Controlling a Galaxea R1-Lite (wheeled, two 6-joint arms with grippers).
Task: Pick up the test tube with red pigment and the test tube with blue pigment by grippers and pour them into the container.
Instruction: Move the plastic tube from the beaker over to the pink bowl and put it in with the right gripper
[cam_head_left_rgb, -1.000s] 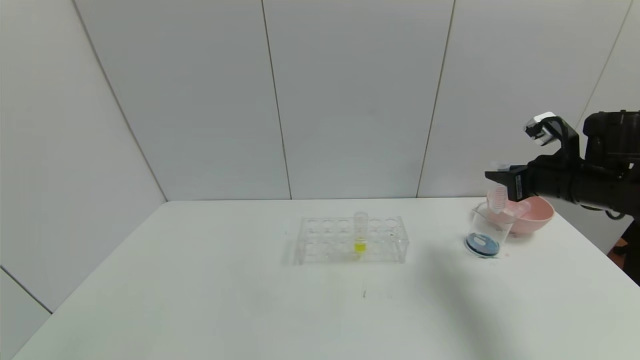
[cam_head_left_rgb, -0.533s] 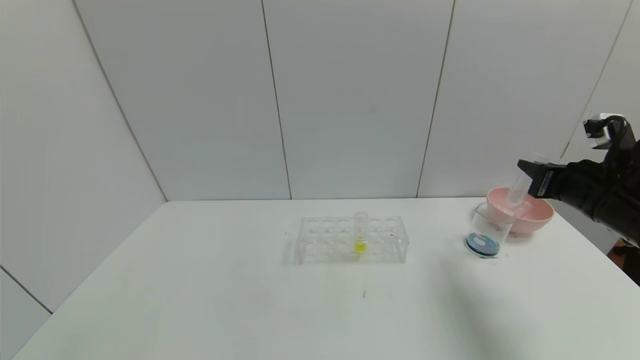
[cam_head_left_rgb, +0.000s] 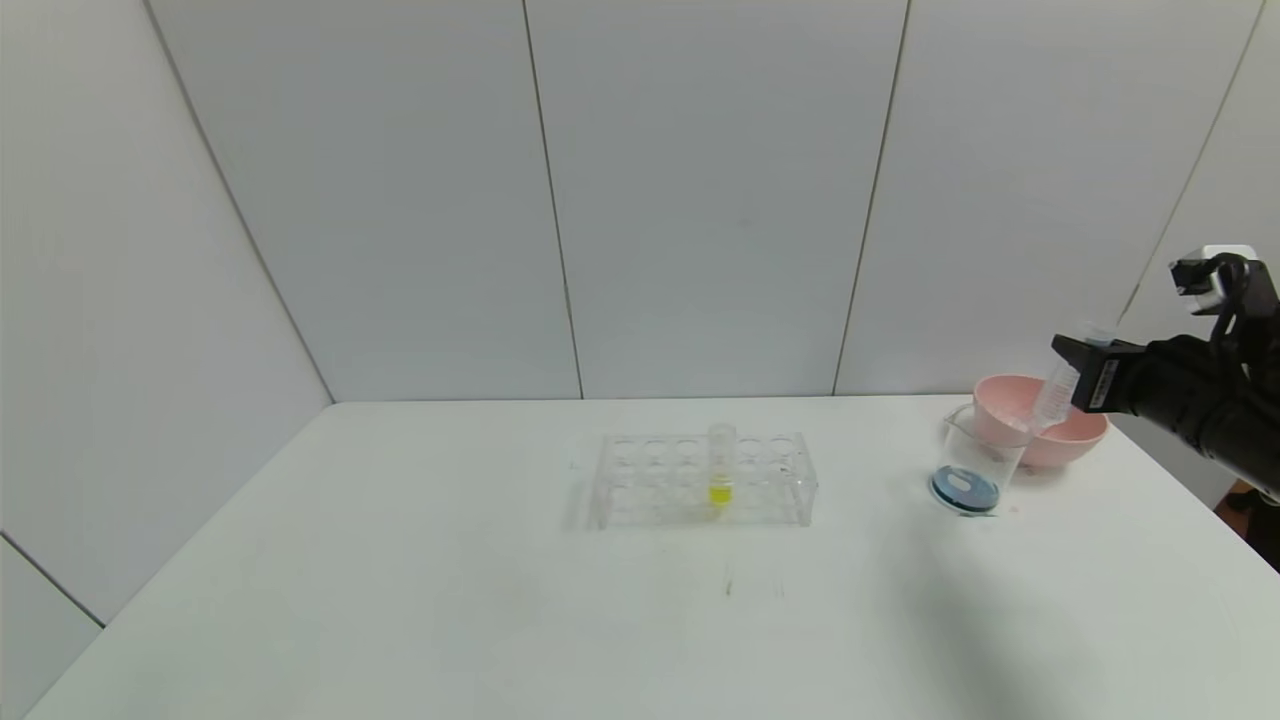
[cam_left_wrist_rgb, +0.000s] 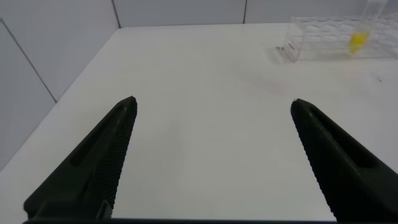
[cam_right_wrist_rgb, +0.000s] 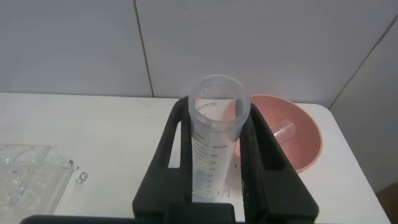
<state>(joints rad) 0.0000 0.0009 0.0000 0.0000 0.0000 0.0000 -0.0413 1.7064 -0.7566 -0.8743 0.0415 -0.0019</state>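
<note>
My right gripper is shut on a clear graduated test tube that looks empty, held tilted above the pink bowl at the table's far right. In the right wrist view the tube stands between the black fingers. The container, a small glass beaker, stands just left of the bowl with dark blue liquid at its bottom. A second empty tube lies in the bowl. No tube with red or blue liquid shows. My left gripper is open and empty, low over the table's left side.
A clear many-holed tube rack stands mid-table with one tube of yellow liquid in it; it also shows in the left wrist view. The table's right edge runs close beside the bowl.
My right gripper has drawn back to the right from above the beaker, carrying the tube, which now hangs over the pink bowl and has tilted further.
</note>
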